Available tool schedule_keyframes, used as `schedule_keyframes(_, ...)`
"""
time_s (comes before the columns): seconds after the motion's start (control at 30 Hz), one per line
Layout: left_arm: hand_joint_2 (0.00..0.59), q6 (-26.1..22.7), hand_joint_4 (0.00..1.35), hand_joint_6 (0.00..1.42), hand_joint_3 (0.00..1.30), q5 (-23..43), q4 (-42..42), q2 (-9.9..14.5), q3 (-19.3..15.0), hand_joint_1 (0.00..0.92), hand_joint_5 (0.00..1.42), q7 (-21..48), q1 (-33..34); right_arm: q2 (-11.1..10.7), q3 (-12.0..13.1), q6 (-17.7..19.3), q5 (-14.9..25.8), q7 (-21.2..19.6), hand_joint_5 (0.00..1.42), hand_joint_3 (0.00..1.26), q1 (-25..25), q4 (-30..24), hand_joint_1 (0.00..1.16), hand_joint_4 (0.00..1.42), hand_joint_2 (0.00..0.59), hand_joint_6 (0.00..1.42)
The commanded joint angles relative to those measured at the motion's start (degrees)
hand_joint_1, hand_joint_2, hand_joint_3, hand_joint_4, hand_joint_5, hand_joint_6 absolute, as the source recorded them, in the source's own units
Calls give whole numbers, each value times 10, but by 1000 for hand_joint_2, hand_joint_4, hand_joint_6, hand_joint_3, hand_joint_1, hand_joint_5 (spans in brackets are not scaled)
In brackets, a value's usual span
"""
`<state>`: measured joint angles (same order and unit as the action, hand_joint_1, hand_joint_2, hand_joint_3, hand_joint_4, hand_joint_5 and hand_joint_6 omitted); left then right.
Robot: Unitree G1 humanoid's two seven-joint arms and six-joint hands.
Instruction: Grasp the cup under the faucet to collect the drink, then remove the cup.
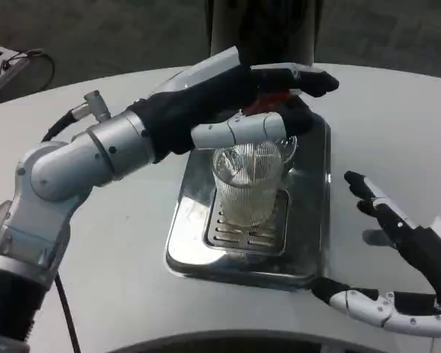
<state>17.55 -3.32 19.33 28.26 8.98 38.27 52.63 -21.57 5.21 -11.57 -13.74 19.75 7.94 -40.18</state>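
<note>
In the head view, a ribbed clear cup (248, 184) stands on the slotted grate of a steel tray (309, 243) on the white table (117, 250), under the faucet (279, 99). The left hand (235, 99) reaches over the cup, its fingers draped across the faucet's red handle; whether they actually grip it is hard to tell. The right hand (397, 257) hovers beside the tray, fingers spread, holding nothing.

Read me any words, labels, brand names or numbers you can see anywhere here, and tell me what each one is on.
None can be read.
Ribbed glass cup: no print.
Steel drip tray: no marking.
Left hand and right hand: no lettering.
Grey device at the left edge: too small and blurred to tell.
</note>
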Motion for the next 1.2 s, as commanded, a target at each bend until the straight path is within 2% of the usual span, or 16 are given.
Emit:
schedule_keyframes(0.03,26,0,171,277,226,-34,23,9,23,0,262,12,-15,22,-39,-10,-25,-31,10,0,-38,43,687,0,227,160)
schedule_keyframes(0.17,14,6,162,275,224,-36,30,10,20,0,262,10,-10,45,-64,-13,-39,-56,0,0,-80,84,697,0,218,146)
schedule_keyframes(0.3,10,12,161,275,223,-36,37,12,18,0,262,8,-5,59,-76,-9,-42,-75,0,0,-111,121,700,0,218,145)
schedule_keyframes(0.43,7,16,161,269,223,-36,43,13,17,0,260,8,-2,65,-85,-3,-45,-88,3,0,-135,154,711,0,203,144)
schedule_keyframes(0.7,4,27,161,262,223,-36,57,17,13,0,253,6,6,88,-93,32,-39,-122,7,0,-175,219,719,0,197,145)
schedule_keyframes(0.9,0,32,170,228,223,-36,63,22,10,0,260,5,13,104,-97,36,-42,-144,13,0,-213,271,723,0,193,145)
schedule_keyframes(1.2,0,42,171,216,223,-34,78,25,8,0,261,7,27,126,-121,58,-54,-178,15,0,-247,323,727,0,191,118)
